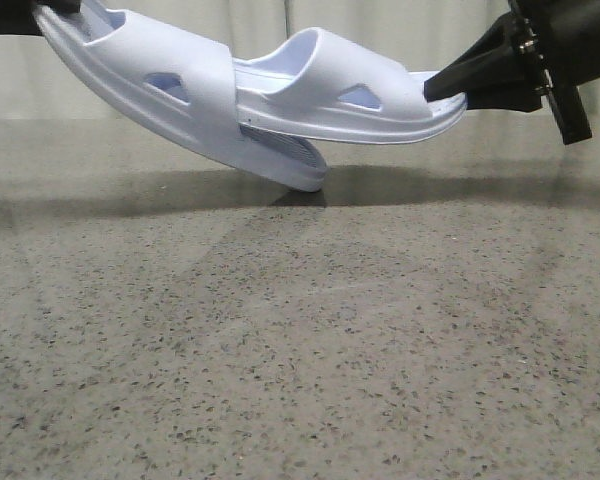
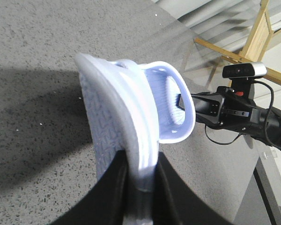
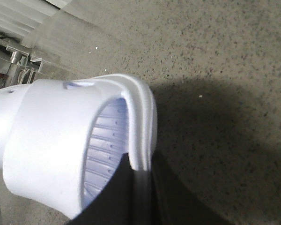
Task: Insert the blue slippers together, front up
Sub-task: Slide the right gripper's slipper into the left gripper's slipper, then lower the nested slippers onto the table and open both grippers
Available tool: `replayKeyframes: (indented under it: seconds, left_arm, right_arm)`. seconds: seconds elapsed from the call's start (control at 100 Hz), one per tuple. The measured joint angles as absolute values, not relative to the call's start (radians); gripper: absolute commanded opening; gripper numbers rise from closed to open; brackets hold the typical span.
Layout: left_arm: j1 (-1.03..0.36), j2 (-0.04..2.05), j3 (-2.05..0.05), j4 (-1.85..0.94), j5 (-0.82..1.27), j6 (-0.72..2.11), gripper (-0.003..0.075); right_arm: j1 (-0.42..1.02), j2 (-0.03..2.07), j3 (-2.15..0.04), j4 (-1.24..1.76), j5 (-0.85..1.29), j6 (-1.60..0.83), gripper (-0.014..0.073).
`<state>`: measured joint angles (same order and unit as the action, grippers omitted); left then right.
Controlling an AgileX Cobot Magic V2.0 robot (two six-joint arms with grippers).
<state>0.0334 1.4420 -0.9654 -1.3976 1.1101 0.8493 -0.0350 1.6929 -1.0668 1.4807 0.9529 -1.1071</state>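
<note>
Both blue slippers were held above the speckled table. My left gripper was clamped on the toe end of the left slipper, which sloped down toward the tabletop (heel lowest, near or at the surface; contact unclear). My right gripper was pinching the toe rim of the right slipper, held nearly level, its heel pushed under the left slipper's strap.

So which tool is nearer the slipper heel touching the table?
Right. That heel belongs to the slipper the left tool holds; the right tool grips the other slipper, but is nearer.
</note>
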Motion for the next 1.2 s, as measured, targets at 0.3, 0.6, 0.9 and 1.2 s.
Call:
replayKeyframes:
  seconds: [0.3,0.6,0.9,1.2]
  left_arm:
    - [0.035,1.442,-0.968,-1.396,1.089,0.849,0.0015]
    - [0.053,1.442,-0.968,-1.391,1.083,0.849,0.0015]
    - [0.099,1.442,-0.968,-1.395,1.112,0.849,0.0015]
    - [0.099,1.444,-0.968,-1.411,1.175,0.855,0.0015]
  right_arm:
    - [0.005,1.705,-1.122,1.483,0.928,-1.109,-0.0099]
    - [0.016,1.705,-1.128,1.447,0.917,-1.100,0.0000]
    - [-0.008,1.705,-1.128,1.436,1.027,-1.098,0.0248]
    - [-0.108,1.703,-1.130,1.443,1.171,-1.096,0.0258]
